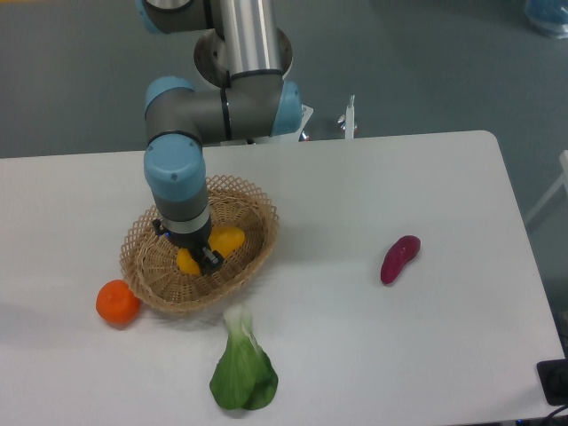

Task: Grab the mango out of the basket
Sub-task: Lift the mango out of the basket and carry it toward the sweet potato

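Pincer: the gripper (202, 257) hangs down inside the basket (253, 202); its dark fingers sit on either side of the mango (227, 240), pinching it; the wrist above hides the top of the grasp
Mango: yellow-orange, in the basket's middle; one end shows to the right of the pincer, the other peeps out at its lower left; whether it rests on the wicker floor or is lifted clear cannot be told
Basket: tan woven wicker, all round the pincer; its lattice rim rises on every side
Orange: round orange fruit (118, 302) on the table (426, 177), lower left of the pincer, just outside the rim
Greens: leafy green vegetable (242, 373) below the pincer, its pale stalk near the rim
Purple vegetable: dark red-purple oblong vegetable (399, 258) far to the right, well apart
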Motion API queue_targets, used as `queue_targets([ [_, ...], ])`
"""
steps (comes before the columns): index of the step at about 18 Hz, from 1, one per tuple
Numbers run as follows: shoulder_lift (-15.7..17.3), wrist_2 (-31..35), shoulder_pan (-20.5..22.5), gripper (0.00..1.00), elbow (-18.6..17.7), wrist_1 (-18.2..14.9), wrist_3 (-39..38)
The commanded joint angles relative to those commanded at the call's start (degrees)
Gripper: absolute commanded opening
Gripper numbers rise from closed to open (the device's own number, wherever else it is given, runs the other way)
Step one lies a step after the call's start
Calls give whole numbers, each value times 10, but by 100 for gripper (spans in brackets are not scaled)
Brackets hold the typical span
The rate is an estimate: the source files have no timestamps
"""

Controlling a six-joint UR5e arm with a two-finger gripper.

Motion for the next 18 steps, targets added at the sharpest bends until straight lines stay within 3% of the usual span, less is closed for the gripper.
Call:
queue_targets([
  [11, 1, -1, 107, 27, 56, 1, 10],
  [18, -3, 4, 175, 30, 68, 0, 102],
])
